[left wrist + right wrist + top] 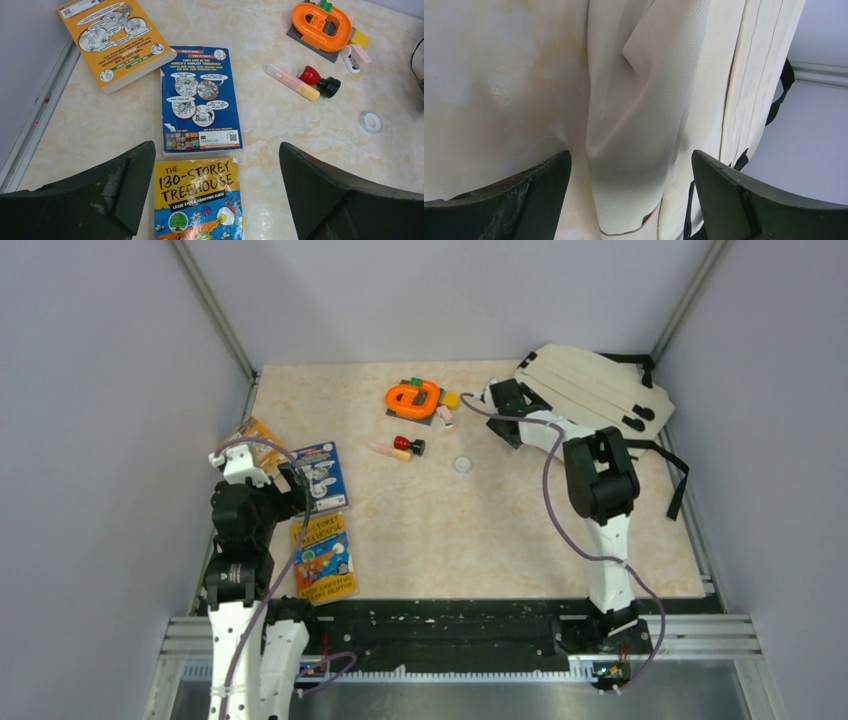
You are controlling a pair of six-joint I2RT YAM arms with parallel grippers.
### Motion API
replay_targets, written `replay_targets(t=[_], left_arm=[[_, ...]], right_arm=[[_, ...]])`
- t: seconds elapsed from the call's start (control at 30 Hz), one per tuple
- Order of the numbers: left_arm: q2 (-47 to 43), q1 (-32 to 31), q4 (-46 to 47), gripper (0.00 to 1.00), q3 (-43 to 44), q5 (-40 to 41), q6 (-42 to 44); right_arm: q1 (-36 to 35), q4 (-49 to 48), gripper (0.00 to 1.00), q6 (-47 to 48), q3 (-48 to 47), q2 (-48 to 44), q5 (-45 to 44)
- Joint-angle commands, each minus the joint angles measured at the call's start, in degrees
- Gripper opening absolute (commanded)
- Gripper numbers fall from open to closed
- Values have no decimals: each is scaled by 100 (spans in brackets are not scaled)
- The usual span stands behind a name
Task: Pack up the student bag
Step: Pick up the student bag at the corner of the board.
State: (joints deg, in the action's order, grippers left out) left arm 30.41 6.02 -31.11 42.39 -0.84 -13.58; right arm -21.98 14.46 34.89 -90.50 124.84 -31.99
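Note:
The student bag (600, 390), cream-beige with black straps, lies flat at the far right of the table. My right gripper (503, 400) is open at the bag's left edge. In the right wrist view a fold of the bag's fabric (639, 115) lies between the open fingers of the right gripper (631, 159), with no grip on it. My left gripper (290, 495) is open and empty at the left. In the left wrist view the left gripper (216, 152) hovers over the "130-Storey Treehouse" book (197, 200).
A blue book (200, 102) and an orange book (115, 40) lie beyond the treehouse book (322, 558). An orange toy on a grey plate (413, 400), a pink stapler (446, 416), a highlighter (292, 82), a red-and-black stamp (320, 82) and a tape ring (462, 465) lie mid-table.

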Motion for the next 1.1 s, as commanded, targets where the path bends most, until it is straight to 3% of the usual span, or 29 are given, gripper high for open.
replay_targets(t=[0.0, 0.33, 0.47, 0.6, 0.77, 0.93, 1.07], left_arm=[[-1, 41, 172, 98, 20, -95, 29], [-2, 44, 182, 98, 12, -143, 31], [3, 37, 185, 98, 7, -153, 31], [4, 34, 185, 98, 12, -162, 40], [-9, 43, 227, 98, -17, -349, 96], [8, 31, 286, 97, -67, -622, 225], [123, 18, 394, 95, -71, -1026, 295]], right_arm=[[-2, -260, 90, 113, -176, 100, -331], [213, -586, 80, 234, -152, 227, -343], [270, -662, 71, 275, -161, 302, -259], [277, -779, 47, 269, -132, 277, -188], [275, -1103, 0, 98, 103, -162, -222], [273, -1286, 0, -611, 580, -1260, 48], [243, -1138, 0, -1445, 1068, -2685, 716]])
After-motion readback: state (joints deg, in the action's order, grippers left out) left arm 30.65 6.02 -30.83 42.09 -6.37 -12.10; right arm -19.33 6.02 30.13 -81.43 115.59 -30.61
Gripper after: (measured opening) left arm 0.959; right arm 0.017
